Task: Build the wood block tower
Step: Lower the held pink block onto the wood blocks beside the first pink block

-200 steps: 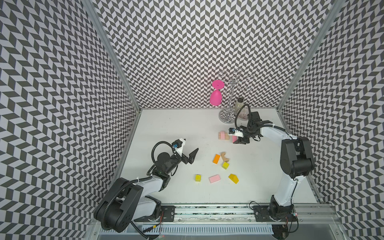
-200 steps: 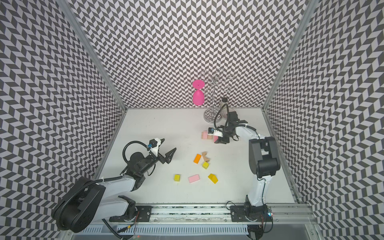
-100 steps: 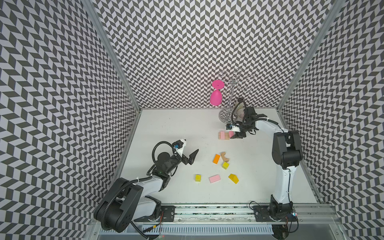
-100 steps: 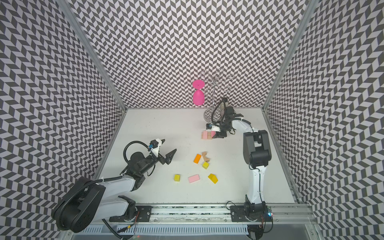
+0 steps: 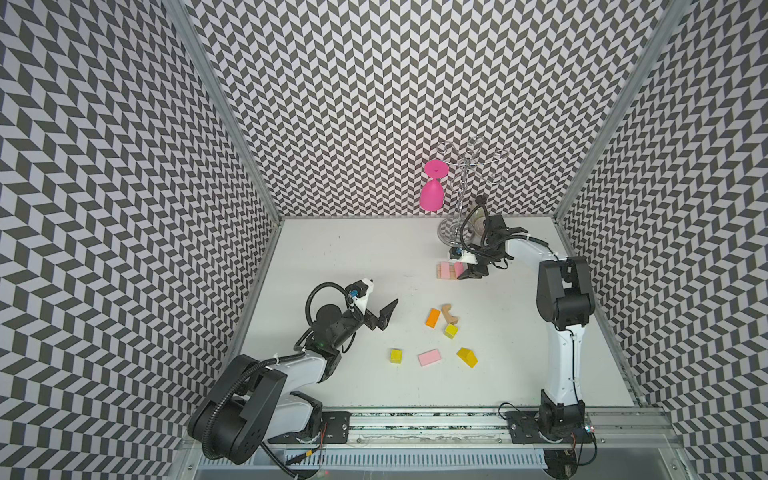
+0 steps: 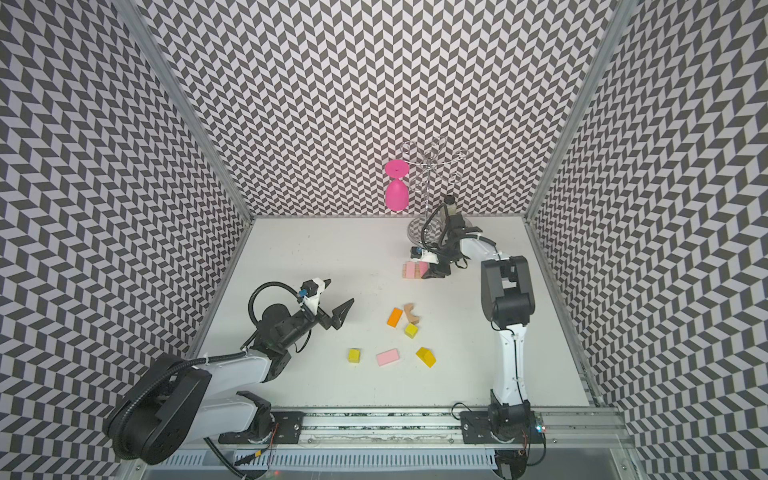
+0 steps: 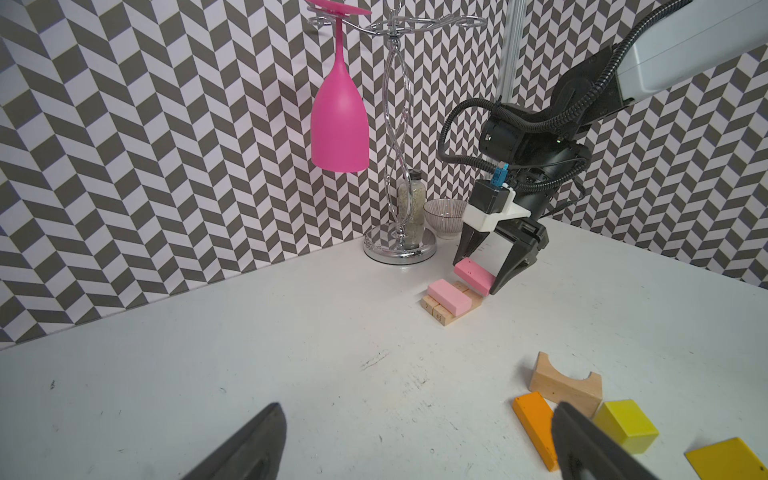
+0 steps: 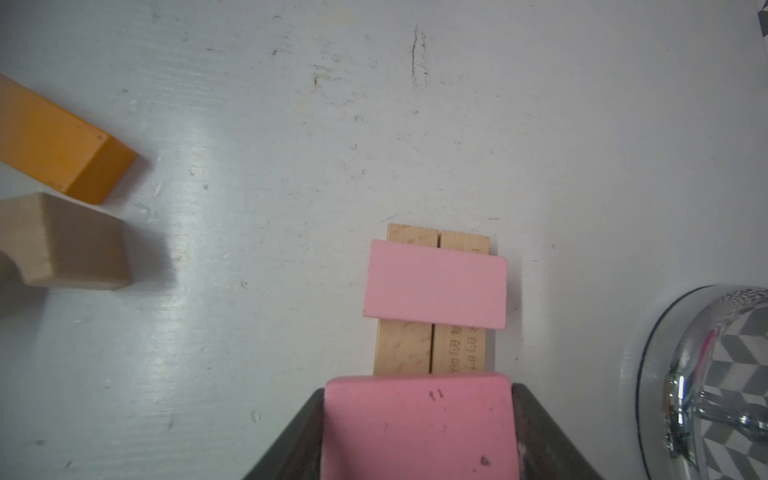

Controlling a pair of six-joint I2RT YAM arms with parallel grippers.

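Pink bar [image 8: 417,428] is clamped in my right gripper [image 7: 478,272] and tilted. Its low end is down at the tan bars [image 8: 403,349] under my fingertips; I can't tell whether it touches them. Just ahead of my tips the other pink bar [image 8: 435,284] lies across the same pair. If I let go at this slant, the bar may land on edge, slide off, or shove its neighbour askew. The stand [image 8: 665,374] is close at my side, and a careless swing could clip it. My left gripper [image 7: 415,449] hangs wide open and empty, well apart.
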